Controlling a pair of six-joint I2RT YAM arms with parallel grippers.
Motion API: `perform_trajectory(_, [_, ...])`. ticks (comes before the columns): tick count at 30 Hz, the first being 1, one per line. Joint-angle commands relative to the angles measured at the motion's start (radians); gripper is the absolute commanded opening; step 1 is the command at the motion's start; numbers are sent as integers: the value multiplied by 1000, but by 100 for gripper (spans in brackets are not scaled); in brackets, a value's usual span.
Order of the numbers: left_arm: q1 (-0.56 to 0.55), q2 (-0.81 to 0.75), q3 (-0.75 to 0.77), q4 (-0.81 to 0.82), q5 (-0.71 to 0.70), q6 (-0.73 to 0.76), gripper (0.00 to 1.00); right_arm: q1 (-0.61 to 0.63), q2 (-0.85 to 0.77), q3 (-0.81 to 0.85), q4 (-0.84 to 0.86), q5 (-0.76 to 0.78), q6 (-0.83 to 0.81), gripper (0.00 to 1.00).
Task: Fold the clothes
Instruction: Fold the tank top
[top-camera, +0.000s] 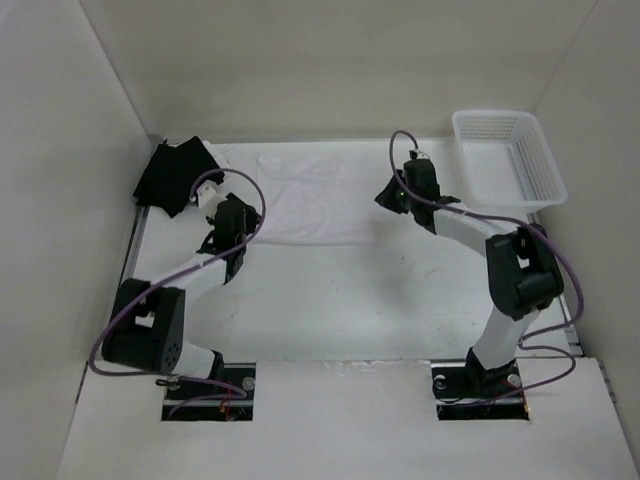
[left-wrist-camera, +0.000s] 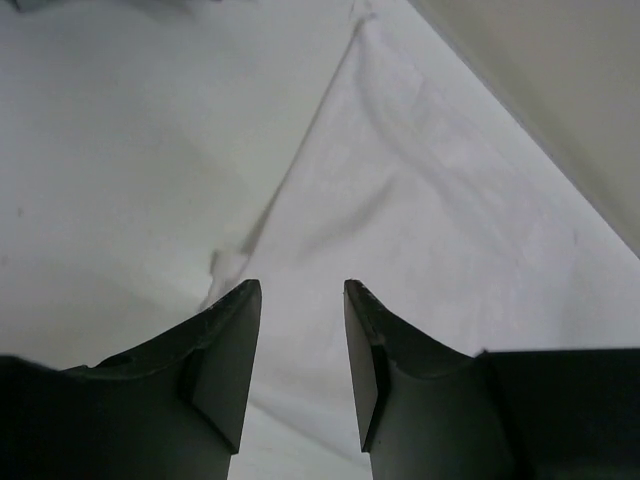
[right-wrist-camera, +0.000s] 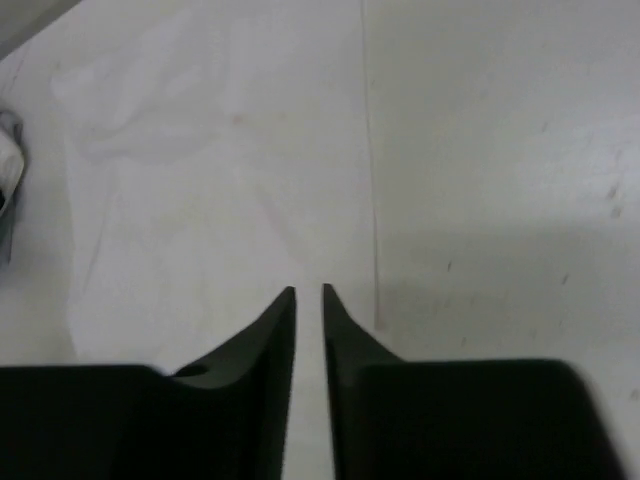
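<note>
Garment (top-camera: 315, 200): laid flat at far mid of table (top-camera: 330, 300), as a neat rectangle; nothing gripped.
L gripper (left-wrist-camera: 300, 290): jaws well apart, nothing between; held low at garment's L near corner.
R gripper (right-wrist-camera: 308, 292): jaws apart by a narrow slit, empty; tips held just inside garment's R edge.
Done so far: sleeveless shape not visible, only a rectangle, so at least one fold is judged made. Edges look fairly square from above.
Left to do: prob. one more fold to halve it, then smoothing; no. of layers can't be told. Moving it to basket (top-camera: 520, 204) is not asked by the task.
Top view only: whole outline seen, plus both arms flanking it, basket at far R, black pile (top-camera: 175, 175) at far L, apart from garment. Jaw gaps can't be read here.
L wrist only: puckered, slightly lifted corner shown just ahead of L finger (left-wrist-camera: 225, 330), soft creases running away twd wall (left-wrist-camera: 560, 90). Not visible from above.
R wrist only: R edge shown as a straight clean line, bare table beside it; faint wrinkles further in.
Risk: L corner pucker is judged likely to spoil the next fold if not flattened.
</note>
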Motion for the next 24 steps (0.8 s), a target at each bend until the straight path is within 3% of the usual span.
perform_trajectory(1, [-19,-158,-185,95,8,-91,38,86,-185,-196,189,22,41,9])
perform_trajectory(6, [65,-226,-313,141,239,-169,47,159,-295,-429,276,29,75,5])
perform_trajectory(10, [112,-152,-345,215,371,-243,50,172,-354,-551,313,54,87,14])
perform_trajectory(17, [148,-17,-354,331,427,-300,48,153,-343,-658,408,34,119,37])
perform_trajectory(24, [160,67,-343,374,402,-333,35,130,-276,-654,462,20,147,41])
